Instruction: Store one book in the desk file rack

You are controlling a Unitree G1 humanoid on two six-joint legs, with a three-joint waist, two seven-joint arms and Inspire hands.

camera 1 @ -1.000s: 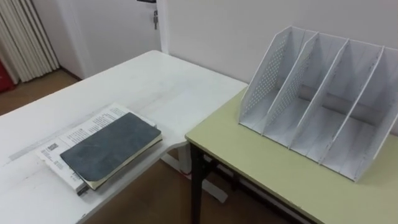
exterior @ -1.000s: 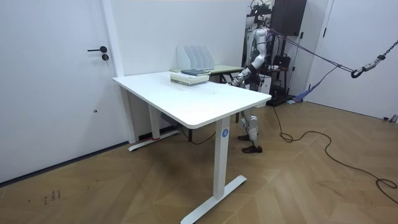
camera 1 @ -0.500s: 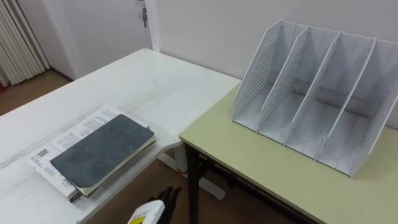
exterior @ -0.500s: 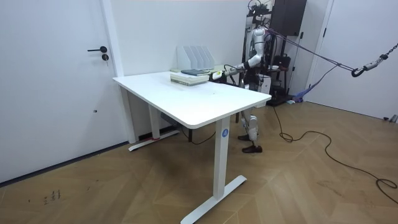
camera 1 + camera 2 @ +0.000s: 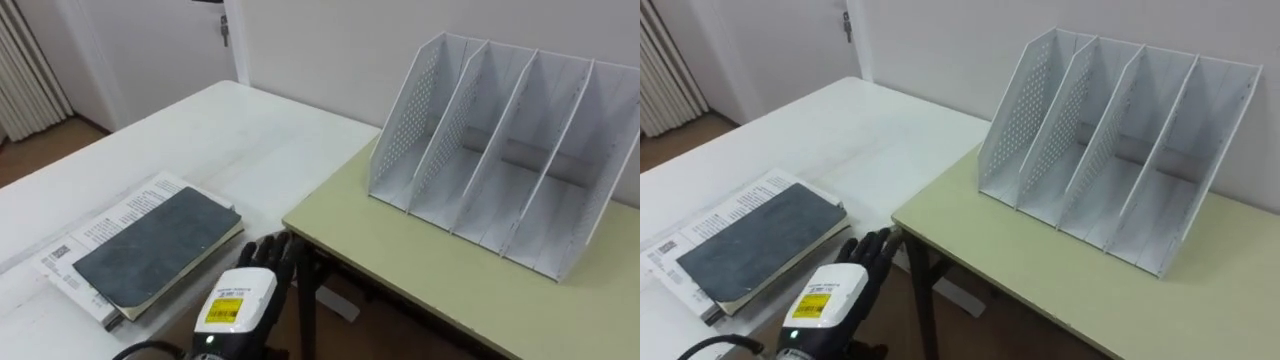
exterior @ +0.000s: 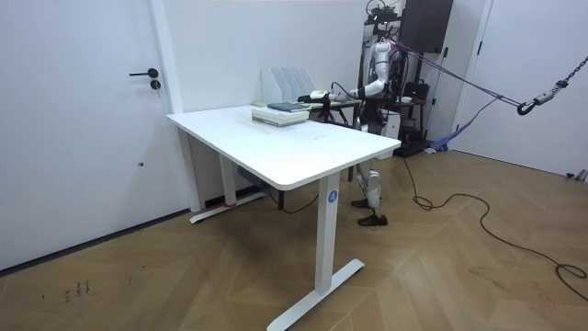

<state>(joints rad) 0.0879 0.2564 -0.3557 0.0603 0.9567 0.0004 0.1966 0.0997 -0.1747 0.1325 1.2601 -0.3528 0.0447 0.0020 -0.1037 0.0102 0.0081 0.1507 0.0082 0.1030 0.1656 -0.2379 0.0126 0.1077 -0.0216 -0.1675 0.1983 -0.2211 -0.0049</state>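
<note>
A dark grey book (image 5: 150, 245) lies on top of a white printed book (image 5: 100, 215) near the corner of the white table (image 5: 230, 130). A white file rack (image 5: 500, 150) with several slots stands on the green desk (image 5: 420, 280) to the right, against the wall. My left hand (image 5: 250, 290) comes up from the bottom edge, just right of the books, over the gap between the two tables. Its fingers (image 5: 872, 250) are relaxed and hold nothing. In the room view I stand behind the table with that arm stretched out, the hand (image 6: 319, 95) beside the stack (image 6: 280, 112).
A narrow gap with wooden floor below separates the white table from the green desk. A wall runs behind the rack, with a door (image 5: 215, 30) at the far left. A curtain (image 5: 30, 70) hangs at the left edge.
My left hand has risen into the eye view from below, reaching up beside the books. In the room view the arm has lifted and stretched towards the stack. The eye view has shifted slightly.
</note>
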